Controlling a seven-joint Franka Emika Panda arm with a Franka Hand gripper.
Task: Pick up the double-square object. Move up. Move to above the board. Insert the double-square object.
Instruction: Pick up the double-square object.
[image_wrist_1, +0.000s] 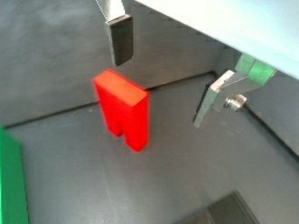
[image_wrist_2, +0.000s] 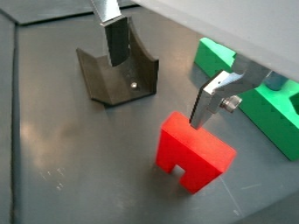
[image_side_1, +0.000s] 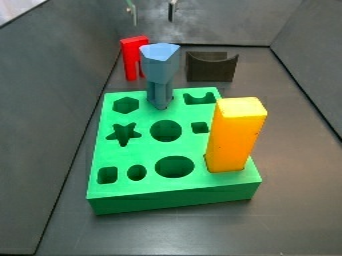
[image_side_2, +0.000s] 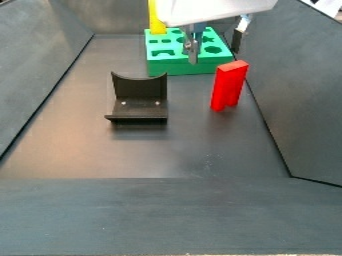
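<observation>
The double-square object (image_wrist_1: 122, 109) is a bright red upright block with a groove, standing on the dark floor beside the board. It shows in both wrist views (image_wrist_2: 193, 153) and both side views (image_side_1: 134, 57) (image_side_2: 229, 85). My gripper (image_wrist_1: 167, 79) is open and empty above it, also seen in the wrist view (image_wrist_2: 163, 74). One finger (image_wrist_1: 121, 39) hangs just above the block's top and the other finger (image_wrist_1: 216, 96) stands off to its side. The green board (image_side_1: 114, 190) with shaped holes lies nearby (image_side_2: 168, 62). In a side view only the fingertips (image_side_1: 151, 12) show.
A tall orange-yellow block (image_side_1: 234, 130) and a blue-grey block (image_side_1: 160, 75) stand in the board. The dark fixture (image_side_2: 136, 97) stands on the floor beside the red block (image_wrist_2: 114, 74). Sloping grey walls (image_side_2: 40, 70) enclose the floor.
</observation>
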